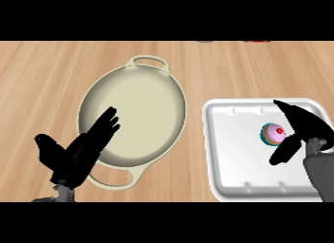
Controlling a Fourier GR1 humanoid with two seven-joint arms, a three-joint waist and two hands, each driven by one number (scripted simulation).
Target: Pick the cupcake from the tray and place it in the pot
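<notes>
One cupcake (273, 133) — seemingly between right hand's (306, 126) fingers (285, 148) — on tray (229, 142).

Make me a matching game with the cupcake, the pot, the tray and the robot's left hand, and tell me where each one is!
Things:
1. cupcake
2. pot
3. tray
4. left hand

Places:
A. left of the tray, on the wooden counter
B. over the pot's lower rim, fingers straight
C. on the tray, beside the right hand
D. at the right, white, on the counter

Pairs: 1-C, 2-A, 3-D, 4-B
</notes>
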